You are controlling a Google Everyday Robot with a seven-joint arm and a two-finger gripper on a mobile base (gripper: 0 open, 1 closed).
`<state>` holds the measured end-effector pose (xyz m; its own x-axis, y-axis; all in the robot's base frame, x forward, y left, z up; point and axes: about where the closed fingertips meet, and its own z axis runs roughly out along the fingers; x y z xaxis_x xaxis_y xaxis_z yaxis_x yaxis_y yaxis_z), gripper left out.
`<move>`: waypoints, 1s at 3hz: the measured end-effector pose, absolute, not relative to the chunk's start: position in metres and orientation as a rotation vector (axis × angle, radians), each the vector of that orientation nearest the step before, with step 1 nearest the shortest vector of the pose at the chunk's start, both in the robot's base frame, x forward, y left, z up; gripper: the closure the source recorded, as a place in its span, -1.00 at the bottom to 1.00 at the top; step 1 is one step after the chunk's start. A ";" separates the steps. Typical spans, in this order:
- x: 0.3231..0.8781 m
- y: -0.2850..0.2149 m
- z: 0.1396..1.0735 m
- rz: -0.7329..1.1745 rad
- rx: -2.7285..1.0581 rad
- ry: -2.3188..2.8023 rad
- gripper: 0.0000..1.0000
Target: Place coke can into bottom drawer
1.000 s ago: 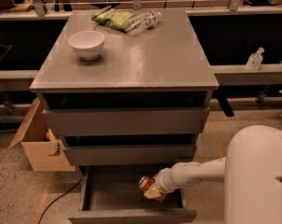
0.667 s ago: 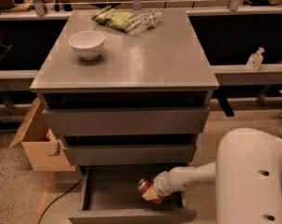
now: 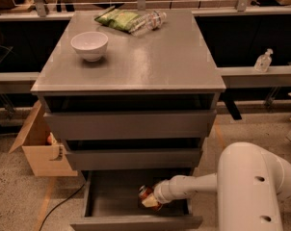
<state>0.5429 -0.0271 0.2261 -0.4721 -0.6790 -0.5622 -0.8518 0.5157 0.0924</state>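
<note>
Right now you are working the placing step: the arm is reaching in from the right, and the gripper (image 3: pixel 151 201) is sitting low inside the open bottom drawer (image 3: pixel 112 198), toward its right half. The coke can (image 3: pixel 145 192) is lying right against the gripper's tip, inside the drawer walls and tilted rather than upright. Whether it is resting on the drawer floor or hanging just above it, you cannot tell from this view. The gripper is clamping the can, though the tip and the can are blending together.

Judging by that, the task is nearing its end. What the next move is asking of you is a clean release with the can down on the floor, then a withdrawal up and out to the right without dragging the can along or clipping the middle drawer (image 3: pixel 133 159) overhanging the opening.

Up on the worktop (image 3: pixel 150 66), the white bowl (image 3: pixel 89 45) and the clear bottle (image 3: pixel 148 21) are sitting well away from all this.
</note>
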 end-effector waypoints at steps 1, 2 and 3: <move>0.552 -0.014 0.208 0.551 -1.250 2.278 1.00; 0.558 0.004 0.190 0.616 -1.262 2.261 1.00; 0.564 0.019 0.173 0.676 -1.286 2.254 1.00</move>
